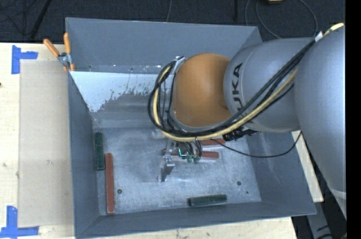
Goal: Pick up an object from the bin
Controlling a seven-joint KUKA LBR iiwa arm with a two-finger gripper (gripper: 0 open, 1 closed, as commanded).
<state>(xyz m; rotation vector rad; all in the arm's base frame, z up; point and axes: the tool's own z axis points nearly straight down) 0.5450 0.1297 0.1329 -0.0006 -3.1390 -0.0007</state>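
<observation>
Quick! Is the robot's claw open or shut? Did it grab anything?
Gripper: cannot be told, open or closed, nor whether it holds anything. It hangs low in the bin near a red-brown stick.

The grey arm (pixel 276 85) is extended in from the right, with its last link turned downward. The wrist is capped by a rounded orange cover (pixel 200 94), around which black and yellow cables (pixel 159 102) are looped. The gripper (pixel 166 169) is hung below the cover and pointed down, low over the middle of the bin (pixel 84 136) floor.
</observation>
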